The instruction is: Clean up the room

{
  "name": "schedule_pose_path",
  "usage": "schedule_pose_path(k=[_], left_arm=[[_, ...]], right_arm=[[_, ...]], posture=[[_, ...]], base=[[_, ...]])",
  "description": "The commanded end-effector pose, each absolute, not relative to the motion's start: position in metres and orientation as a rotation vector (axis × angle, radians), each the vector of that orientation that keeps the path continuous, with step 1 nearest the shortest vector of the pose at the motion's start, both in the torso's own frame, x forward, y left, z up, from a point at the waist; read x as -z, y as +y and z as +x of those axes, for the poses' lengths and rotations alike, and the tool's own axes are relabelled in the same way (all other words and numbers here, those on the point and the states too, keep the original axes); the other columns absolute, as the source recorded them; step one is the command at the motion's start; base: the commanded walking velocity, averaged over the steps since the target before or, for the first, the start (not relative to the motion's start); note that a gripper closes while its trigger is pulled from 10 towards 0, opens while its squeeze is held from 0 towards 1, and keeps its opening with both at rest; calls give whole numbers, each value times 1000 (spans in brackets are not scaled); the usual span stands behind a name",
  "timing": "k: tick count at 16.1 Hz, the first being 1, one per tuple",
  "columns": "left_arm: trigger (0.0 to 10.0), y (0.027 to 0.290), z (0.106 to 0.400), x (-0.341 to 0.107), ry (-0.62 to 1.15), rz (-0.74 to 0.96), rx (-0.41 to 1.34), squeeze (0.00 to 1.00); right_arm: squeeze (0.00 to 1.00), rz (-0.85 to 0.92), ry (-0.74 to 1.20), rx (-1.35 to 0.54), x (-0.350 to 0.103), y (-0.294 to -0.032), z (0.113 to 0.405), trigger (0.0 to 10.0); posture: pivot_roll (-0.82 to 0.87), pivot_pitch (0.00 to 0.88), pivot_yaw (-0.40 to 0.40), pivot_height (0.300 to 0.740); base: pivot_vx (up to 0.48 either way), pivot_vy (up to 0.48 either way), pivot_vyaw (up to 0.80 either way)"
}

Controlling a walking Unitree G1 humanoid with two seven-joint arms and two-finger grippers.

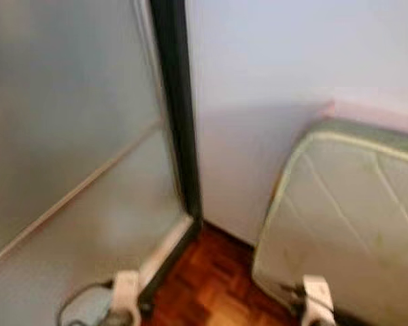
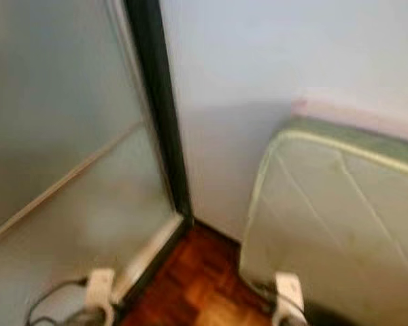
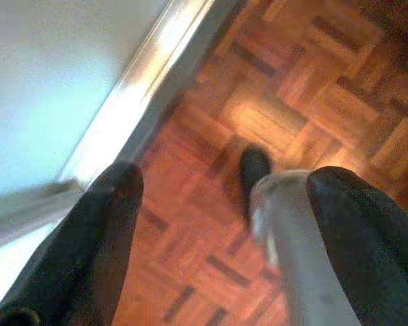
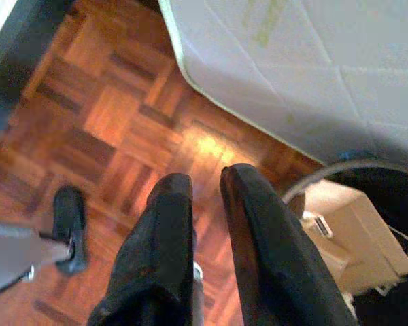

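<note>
The robot faces a corner of a room with a parquet floor (image 1: 211, 285). To its left stands a frosted glass sliding door (image 1: 68, 156) in a dark frame (image 1: 180, 122); ahead is a pale wall (image 1: 292, 61); to its right a pale green quilted mattress (image 1: 347, 217) leans upright against that wall.

Both arms hang low. The left gripper (image 3: 224, 224) points down at the floor beside the door's bottom track, its two black fingers spread wide and holding nothing. The right gripper (image 4: 200, 204) points at the floor near the mattress's lower corner, its fingers nearly together with only a slim gap, and nothing is between them.

Nothing to tidy lies within reach here. The nearest loose item is a cardboard box (image 4: 353, 231), in a round black bin just beside the mattress, seen in the right wrist view.

This step looks like searching and moving on, early in the task. To do it well, the robot should turn away from the corner slowly, keeping its arms in so the right one clears the mattress and the left one clears the glass, and steady its head view.
</note>
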State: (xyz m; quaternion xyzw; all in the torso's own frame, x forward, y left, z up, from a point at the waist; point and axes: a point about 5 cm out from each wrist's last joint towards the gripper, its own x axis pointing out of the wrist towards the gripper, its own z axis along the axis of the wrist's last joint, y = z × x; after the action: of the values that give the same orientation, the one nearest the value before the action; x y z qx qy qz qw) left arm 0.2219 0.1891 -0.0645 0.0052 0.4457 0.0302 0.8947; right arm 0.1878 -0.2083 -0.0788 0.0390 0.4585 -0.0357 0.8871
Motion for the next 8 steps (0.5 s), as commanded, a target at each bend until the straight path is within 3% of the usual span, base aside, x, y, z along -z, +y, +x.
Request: schedule_pose_path(k=[1,8], left_arm=[[10000,195,227,60,905,36,-62,0],[10000,194,226,61,909,39,-54,0]], right_arm=[[0,101,968,74,81,-204,184,10000],[0,104,969,68,82,-204,183,10000]], posture=[[25,40,-8,740],[25,26,-3,740]], base=[[-307,0,0],[-309,0,0]])
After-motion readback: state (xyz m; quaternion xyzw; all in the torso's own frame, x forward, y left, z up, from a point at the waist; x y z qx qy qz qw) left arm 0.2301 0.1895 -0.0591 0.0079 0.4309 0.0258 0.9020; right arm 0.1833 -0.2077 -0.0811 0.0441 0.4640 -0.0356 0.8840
